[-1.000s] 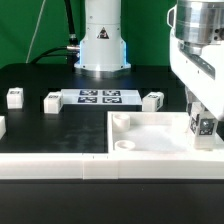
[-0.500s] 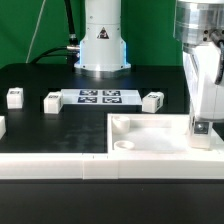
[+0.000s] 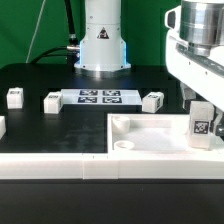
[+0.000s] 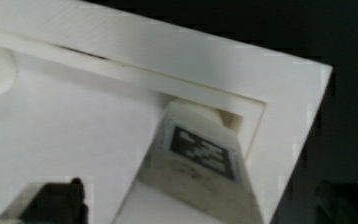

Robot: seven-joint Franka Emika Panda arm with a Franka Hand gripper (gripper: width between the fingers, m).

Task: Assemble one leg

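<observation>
We show the leg (image 3: 201,124) standing on end in the corner of the panel (image 3: 150,138) at the exterior view's right. Its tag faces the camera and its long axis is close to vertical. We cannot tell whether its lower end is seated in the corner hole.

The gripper (image 3: 196,100) hangs directly above the leg, so the leg lies straight down from it. In the wrist view the fingertips (image 4: 55,200) stand wide apart, with the leg's upper end between them and a gap on each side. We judge the gripper to be mostly open and holding nothing. Any coming move turns on this vertical alignment, with the approach running along the leg's own axis.

Three spare legs (image 3: 52,101) and the marker board (image 3: 100,97) lie well apart on the table (image 3: 40,120).
</observation>
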